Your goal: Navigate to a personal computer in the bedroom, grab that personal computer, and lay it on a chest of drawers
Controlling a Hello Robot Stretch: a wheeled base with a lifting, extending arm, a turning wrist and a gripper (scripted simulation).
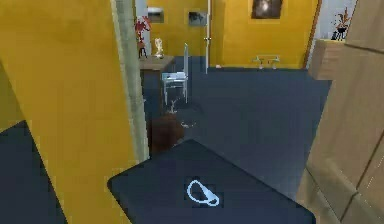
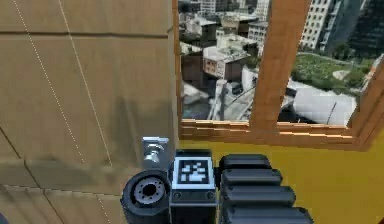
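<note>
A dark flat surface [image 1: 205, 185] with a white emblem on it lies at the bottom of the forward view, above the dark blue floor. Tall light-wood furniture [image 1: 350, 130] rises along that view's right side. In the arm side view the arm [image 2: 245, 195] comes up from the bottom edge, with a black-and-white marker square [image 2: 193, 172] at its end. Left of the marker is the gripper [image 2: 153, 165], its round dark body low against a wooden panel [image 2: 90, 90]. Its far end is not clear, so I cannot tell whether it holds anything.
A yellow wall [image 1: 70, 90] stands close on the forward view's left, with a doorway past its edge. A grey chair [image 1: 176, 80], a dark brown object [image 1: 165, 130] and a small far table [image 1: 267, 60] sit on the floor. A wood-framed window [image 2: 270, 60] overlooks city buildings.
</note>
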